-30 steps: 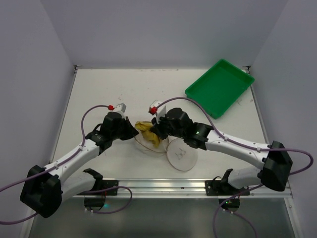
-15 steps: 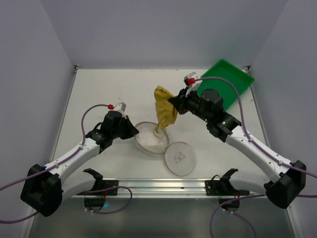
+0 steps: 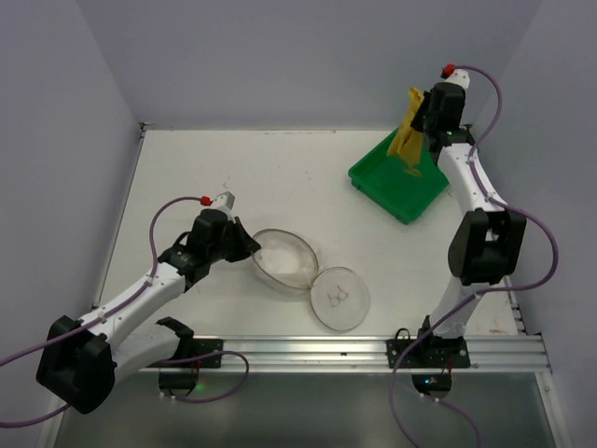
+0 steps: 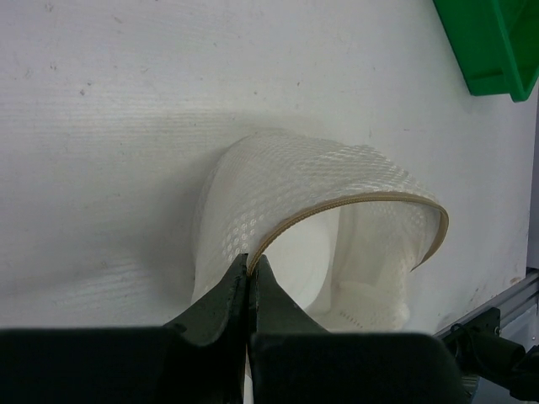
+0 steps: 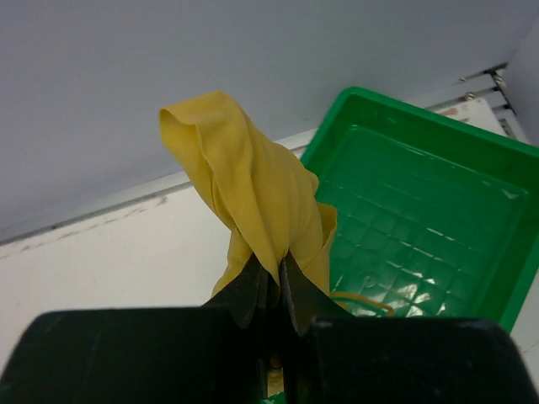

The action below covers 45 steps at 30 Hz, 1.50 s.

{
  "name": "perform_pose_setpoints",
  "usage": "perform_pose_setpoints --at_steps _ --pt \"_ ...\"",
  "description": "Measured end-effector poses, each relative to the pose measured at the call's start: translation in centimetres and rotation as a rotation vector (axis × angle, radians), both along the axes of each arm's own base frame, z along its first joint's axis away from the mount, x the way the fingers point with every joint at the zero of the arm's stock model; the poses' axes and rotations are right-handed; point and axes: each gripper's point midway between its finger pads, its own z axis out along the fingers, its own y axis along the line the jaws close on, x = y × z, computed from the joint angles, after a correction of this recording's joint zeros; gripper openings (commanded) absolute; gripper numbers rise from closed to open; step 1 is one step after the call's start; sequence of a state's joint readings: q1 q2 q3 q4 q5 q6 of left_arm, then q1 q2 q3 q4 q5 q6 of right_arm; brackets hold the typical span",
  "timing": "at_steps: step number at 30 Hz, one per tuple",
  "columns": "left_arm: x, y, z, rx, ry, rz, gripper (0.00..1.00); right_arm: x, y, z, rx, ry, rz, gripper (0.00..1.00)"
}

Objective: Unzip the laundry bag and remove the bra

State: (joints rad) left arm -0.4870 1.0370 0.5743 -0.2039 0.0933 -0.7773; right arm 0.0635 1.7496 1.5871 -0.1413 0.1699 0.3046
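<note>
**Bra (image 3: 408, 140) out of the bag (image 3: 284, 259)**

My right gripper (image 5: 274, 268) is pinched shut on the bra, which hangs bunched in the air over the green tray (image 3: 399, 189) at the table's far right corner. My left gripper (image 4: 251, 263) is pressed together on the bag's rim, lifting the mesh wall. The bag lies open toward the near edge, about midway across. Its lid (image 3: 340, 297) lies flat beside it, touching, closer to the near edge.

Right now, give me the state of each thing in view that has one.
laundry bag: unzipped, lid flopped open, looks empty.
bra: out of the bag, hanging over the green tray.
green tray: upright on the table.
left gripper: shut on the laundry bag's rim.
right gripper: shut on the bra.
</note>
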Motion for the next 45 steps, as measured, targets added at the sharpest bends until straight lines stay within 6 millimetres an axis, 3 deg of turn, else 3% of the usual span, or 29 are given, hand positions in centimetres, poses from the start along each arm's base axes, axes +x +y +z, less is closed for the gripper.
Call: perform_pose_setpoints --at_steps 5,11,12,14,15,17,21,23,25,28,31,33,35,37,39,45 --pt "0.0 0.1 0.0 0.005 0.0 0.003 0.0 5.0 -6.5 -4.4 -0.002 0.099 -0.159 0.0" --pt "-0.1 0.1 -0.7 0.018 0.022 0.002 0.0 8.3 -11.5 -10.7 -0.02 0.228 -0.282 0.01" --pt "-0.1 0.1 -0.8 0.019 0.023 0.002 0.0 8.5 -11.8 -11.7 -0.022 0.249 -0.289 0.11" --pt "-0.1 0.1 -0.8 0.02 0.025 0.002 0.0 8.8 -12.1 -14.1 -0.018 0.295 -0.291 0.22" --pt "-0.1 0.1 -0.9 0.02 0.026 0.002 0.0 8.7 -11.9 -15.2 -0.009 0.322 -0.275 0.33" --pt "0.0 0.2 -0.9 0.022 0.027 0.004 0.0 8.3 -11.3 -16.7 0.004 0.364 -0.243 0.44" --pt "0.0 0.2 -1.0 0.025 0.027 0.006 0.0 8.0 -9.4 -16.9 0.042 0.373 -0.16 0.69" --pt "0.0 0.2 -1.0 0.026 0.027 0.008 0.0 6.8 -8.4 -16.2 0.051 0.383 -0.121 0.73" --pt "0.1 0.3 -1.0 0.028 0.025 0.011 0.0 5.7 -7.0 -14.4 0.047 0.37 -0.08 0.77" --pt "0.2 0.3 -0.8 0.028 0.02 0.012 0.0 3.8 -4.0 -9.5 0.02 0.313 -0.01 0.79" --pt "0.5 0.2 -0.3 0.028 0.006 0.008 0.0 0.8 1.6 -2.8 -0.031 0.2 0.1 0.8" --pt "0.7 0.0 0.2 0.022 -0.006 0.007 0.0 -2.8 6.8 1.1 -0.055 0.12 0.21 0.8" --pt "1.1 -0.1 0.8 0.016 -0.019 0.007 0.0 -7.0 11.2 2.7 -0.061 0.075 0.329 0.8" --pt "1.3 -0.2 1.1 0.013 -0.026 0.007 0.0 -11.8 15.6 2.8 -0.053 0.049 0.468 0.79" --pt "1.4 -0.3 1.1 0.014 -0.024 0.006 0.0 -16.1 18.7 1.8 -0.041 0.054 0.589 0.78" --pt "1.4 -0.3 0.7 0.02 -0.014 0.006 0.0 -25.4 26.4 -4.6 -0.004 0.158 0.877 0.76"
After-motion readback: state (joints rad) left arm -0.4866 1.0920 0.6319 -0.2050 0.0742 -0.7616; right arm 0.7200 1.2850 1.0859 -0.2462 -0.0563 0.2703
